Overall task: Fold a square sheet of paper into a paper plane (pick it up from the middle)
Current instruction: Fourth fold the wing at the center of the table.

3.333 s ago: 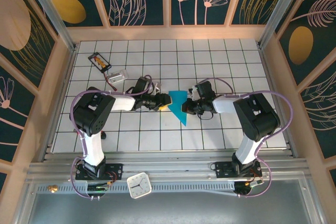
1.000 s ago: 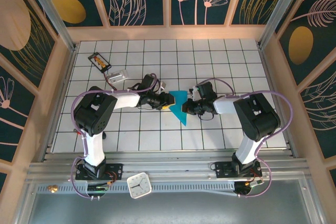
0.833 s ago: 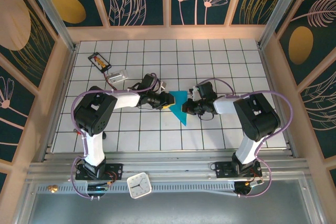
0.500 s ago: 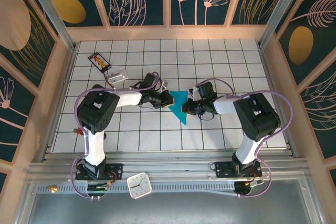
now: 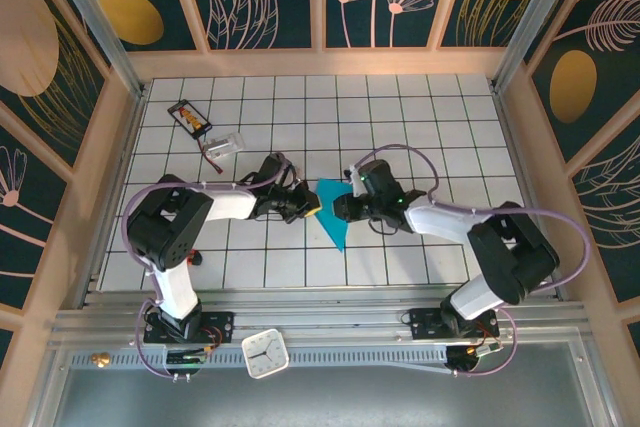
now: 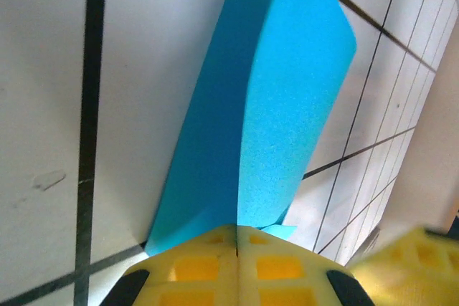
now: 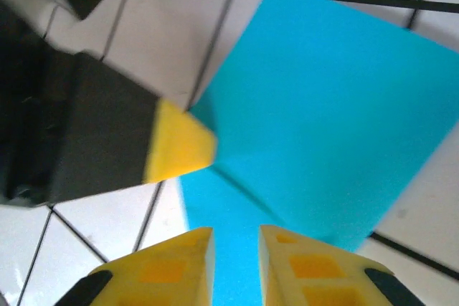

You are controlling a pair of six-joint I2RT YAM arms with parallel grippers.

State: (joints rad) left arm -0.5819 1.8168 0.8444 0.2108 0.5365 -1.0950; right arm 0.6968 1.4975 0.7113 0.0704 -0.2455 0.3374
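Note:
The square sheet of paper (image 5: 330,211) is folded into a teal-blue, pointed paper plane shape with its tip toward the near edge of the tiled table (image 5: 440,127). My left gripper (image 5: 312,206) is shut on its left edge. In the left wrist view the yellow pads (image 6: 193,266) meet at the gripper's tip (image 6: 237,238), and the paper (image 6: 287,98) rises from between them, creased and partly lifted. My right gripper (image 5: 338,209) hovers at the paper's right side, jaws slightly apart (image 7: 235,249) over the paper (image 7: 330,120), gripping nothing. The left gripper's fingertip (image 7: 179,148) touches the paper's edge.
A small black card with orange marks (image 5: 190,117) and a clear plastic piece (image 5: 225,144) lie at the far left of the table. A white clock (image 5: 265,354) sits on the near rail. Wooden-framed walls enclose the tiled surface.
My left gripper has shut on the paper's left edge. My right gripper has let go and opened a little, and its elbow has swung right and nearer. The paper shifted slightly left and nearer.

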